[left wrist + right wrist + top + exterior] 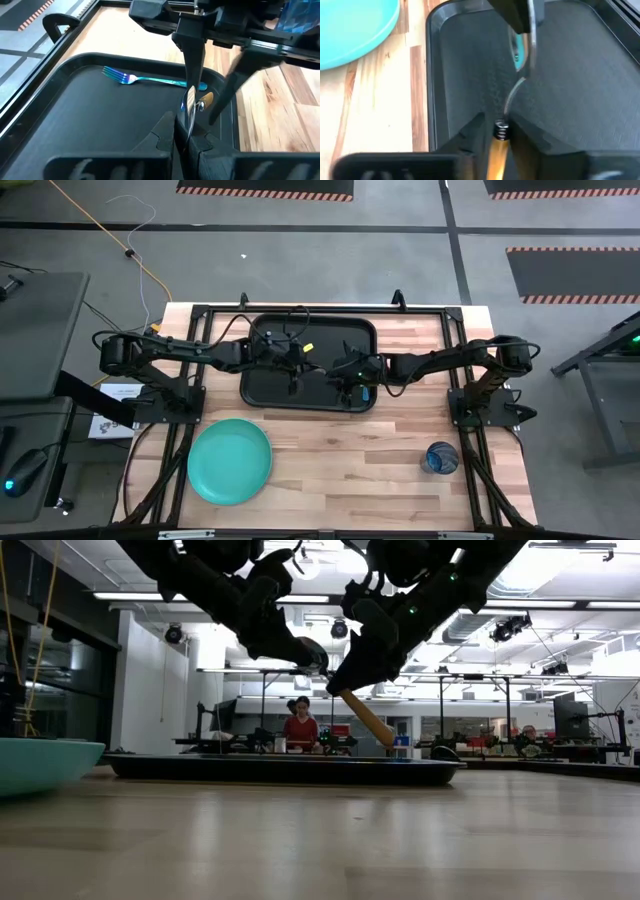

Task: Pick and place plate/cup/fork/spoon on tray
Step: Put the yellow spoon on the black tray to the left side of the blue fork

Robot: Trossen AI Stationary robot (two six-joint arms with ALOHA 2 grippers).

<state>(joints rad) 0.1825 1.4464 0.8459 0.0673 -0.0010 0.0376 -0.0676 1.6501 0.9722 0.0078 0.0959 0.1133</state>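
Tray point(262, 392) on the wooden table point(340, 470) — plate point(229, 461), cup point(441, 458) beside it.

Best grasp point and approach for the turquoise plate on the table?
Probably the plate rim: it lies flat on the wood, so only its raised edge offers purchase. Come from above with the left gripper, whose side it is on; fingers straddle the rim nearest the tray.

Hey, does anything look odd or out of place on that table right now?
One thing: the left gripper and right gripper both clamp the same utensil in the air above the tray. The fork lies flat inside; nothing is spilled.
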